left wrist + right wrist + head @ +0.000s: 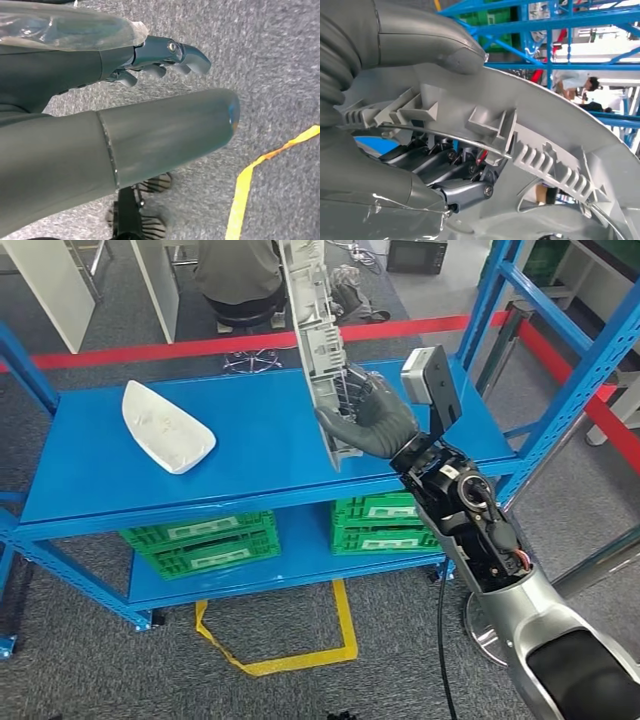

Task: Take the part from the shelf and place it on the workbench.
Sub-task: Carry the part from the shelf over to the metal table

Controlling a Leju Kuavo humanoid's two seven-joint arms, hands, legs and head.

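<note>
Leftmost, a white curved plastic shell [167, 427] lies near the left end of the blue metal shelf [256, 445]. Toward the shelf's right end, the right robot hand [377, 415] grips a long grey ribbed plastic part [321, 350], upright above the shelf. The left robot hand [166, 55] hangs over grey carpet, fingers loosely apart, holding nothing.

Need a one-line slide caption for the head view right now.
Right hand holds the grey ribbed part upright above the blue shelf; a white part lies there.
</note>
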